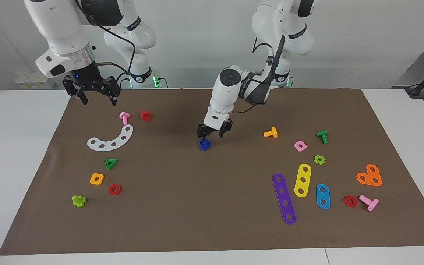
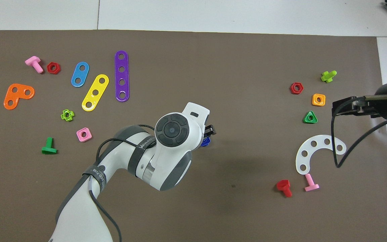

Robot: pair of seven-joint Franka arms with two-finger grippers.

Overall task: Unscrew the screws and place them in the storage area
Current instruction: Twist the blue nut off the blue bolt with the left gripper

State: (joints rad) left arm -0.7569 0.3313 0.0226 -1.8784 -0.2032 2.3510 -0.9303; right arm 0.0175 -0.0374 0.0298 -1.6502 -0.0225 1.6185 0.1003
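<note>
- Dark-blue plastic bolt-and-nut piece (image 1: pixel 204 144) was seen mid-mat on the bench (image 1: pixel 20 121).
- Left hand (image 1: pixel 211 134) was lowered onto it, fingers parted around it.
- Right hand (image 1: pixel 94 96) was held raised, fingers apart, near the pink plastic T-shaped bolt (image 1: pixel 124 117).

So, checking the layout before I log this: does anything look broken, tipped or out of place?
Nothing stands out. The blue bolt and nut sit mid-mat under the left gripper; the right gripper waits over the mat's edge.

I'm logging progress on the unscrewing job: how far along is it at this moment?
Nothing looks done: the blue bolt sits in its blue nut mid-mat. In hand: the left gripper is down at the bolt, no firm grip evident. The right gripper waits, open, above the mat's edge near the pink bolt. Left: unscrewing and storing.
</note>
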